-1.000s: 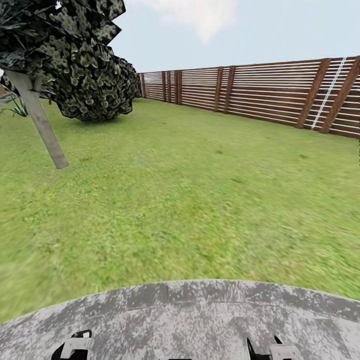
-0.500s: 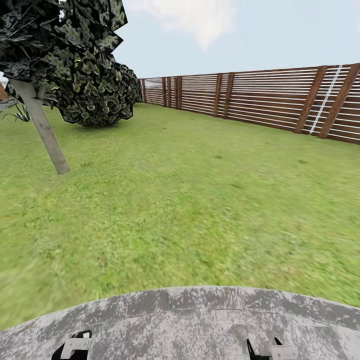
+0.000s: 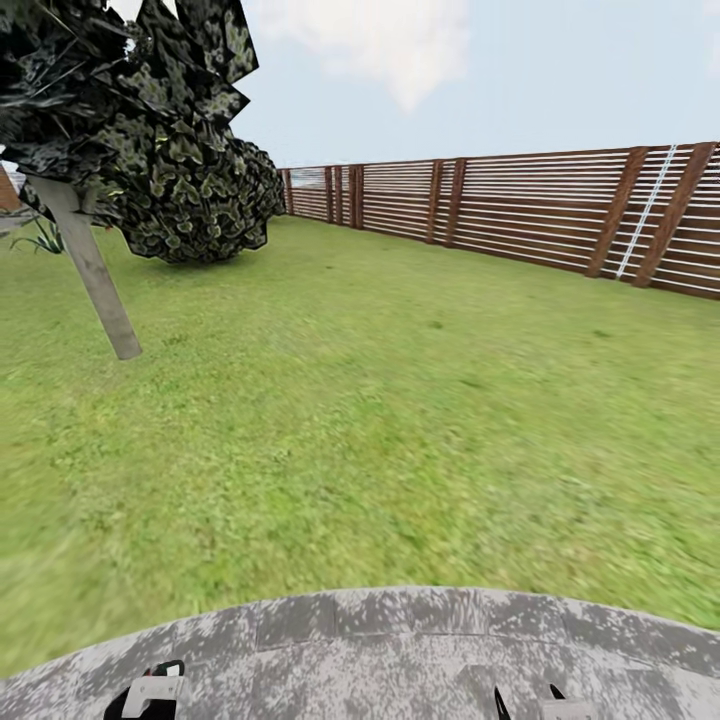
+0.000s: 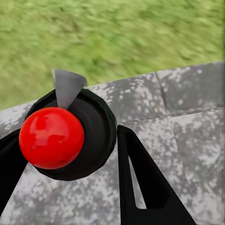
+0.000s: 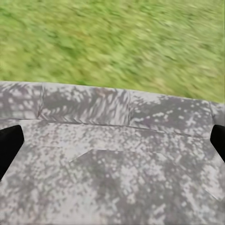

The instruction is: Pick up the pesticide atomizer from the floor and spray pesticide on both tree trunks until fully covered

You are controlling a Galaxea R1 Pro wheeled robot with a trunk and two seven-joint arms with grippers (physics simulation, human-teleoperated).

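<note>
Left wrist view: left claw [image 4: 65, 173] pinching atomizer [image 4: 70, 136]; right claw [image 5: 112, 140] spread over paving [image 5: 117, 154].

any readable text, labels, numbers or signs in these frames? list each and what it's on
None. No lettering shows on the wooden fence, the tree trunk, the grey paving stone, or the atomizer held between the left gripper's fingers, with its plain red ball and black body. The right gripper bears no marking either.
</note>
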